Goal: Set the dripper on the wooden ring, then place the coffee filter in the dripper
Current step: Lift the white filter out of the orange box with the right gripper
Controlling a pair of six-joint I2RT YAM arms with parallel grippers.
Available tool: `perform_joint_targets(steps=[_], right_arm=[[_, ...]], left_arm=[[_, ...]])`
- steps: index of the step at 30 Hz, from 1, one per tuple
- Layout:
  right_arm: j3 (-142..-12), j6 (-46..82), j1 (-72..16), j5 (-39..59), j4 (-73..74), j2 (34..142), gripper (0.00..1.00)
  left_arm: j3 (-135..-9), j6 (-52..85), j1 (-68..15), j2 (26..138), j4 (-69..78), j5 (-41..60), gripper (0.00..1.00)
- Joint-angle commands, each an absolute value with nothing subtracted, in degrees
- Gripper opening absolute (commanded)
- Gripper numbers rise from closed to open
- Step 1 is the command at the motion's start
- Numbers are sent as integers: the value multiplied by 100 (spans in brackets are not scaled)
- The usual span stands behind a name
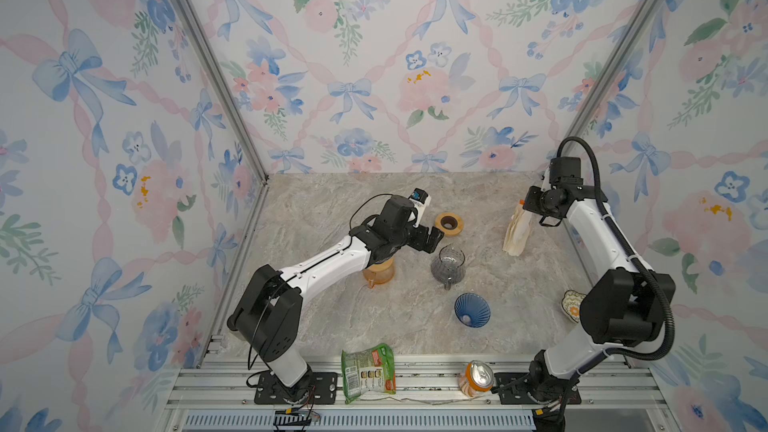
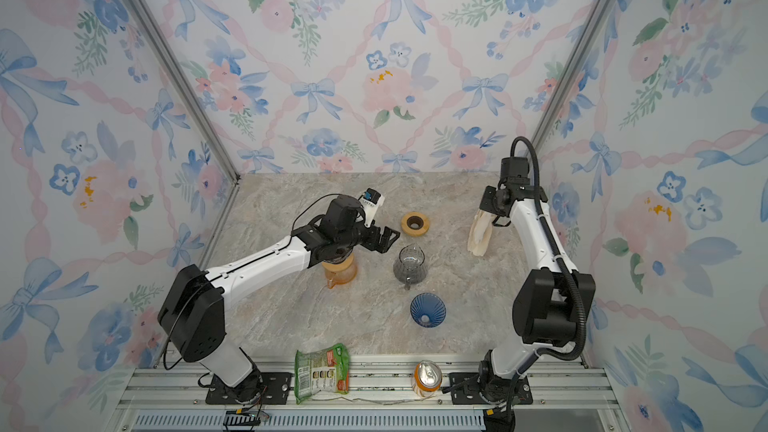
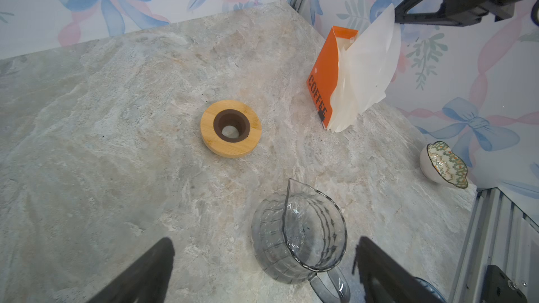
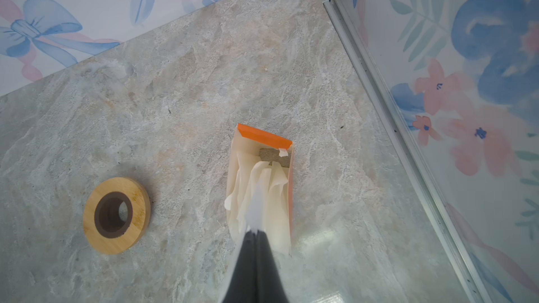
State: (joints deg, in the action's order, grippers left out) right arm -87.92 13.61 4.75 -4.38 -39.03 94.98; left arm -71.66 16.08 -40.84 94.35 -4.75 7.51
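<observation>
The blue ribbed dripper point(image 1: 472, 310) point(image 2: 428, 310) stands empty on the marble table, near the front. An orange filter box point(image 3: 323, 83) point(image 4: 264, 136) stands at the back right, with white filters fanning out of it. My right gripper point(image 4: 256, 230) point(image 1: 524, 206) is above the box and shut on the top edge of one coffee filter point(image 4: 256, 205) point(image 3: 376, 53). The filter's lower part is still among the stack. My left gripper point(image 3: 265, 246) point(image 1: 432, 241) hangs open and empty over the clear glass carafe point(image 3: 300, 234) point(image 1: 447, 263).
A wooden ring with a dark insert point(image 1: 449, 224) point(image 4: 116, 215) lies behind the carafe. An amber pitcher point(image 1: 379, 274) sits under the left arm. A patterned bowl point(image 3: 444, 164) is at the right wall. A green snack bag point(image 1: 368, 371) and a can point(image 1: 478, 378) lie on the front rail.
</observation>
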Motion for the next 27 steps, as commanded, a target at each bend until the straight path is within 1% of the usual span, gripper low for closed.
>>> perform_joint_targets(steps=[1, 9, 21, 27], right_arm=[[-8791, 1236, 421, -527, -4062, 9281, 0], [-8622, 1272, 379, -432, -3927, 8929, 0], [-8906, 1152, -6, -304, -4180, 8492, 0], [-9073, 1120, -180, 0, -4315, 8259, 0]], left_arm=[[-7293, 1612, -4069, 9543, -508, 843, 98], [-7339, 1612, -4069, 9561, -510, 837, 98], [-7383, 1613, -4078, 9477, -509, 808, 98], [-7357, 1583, -4078, 9349, -507, 756, 98]])
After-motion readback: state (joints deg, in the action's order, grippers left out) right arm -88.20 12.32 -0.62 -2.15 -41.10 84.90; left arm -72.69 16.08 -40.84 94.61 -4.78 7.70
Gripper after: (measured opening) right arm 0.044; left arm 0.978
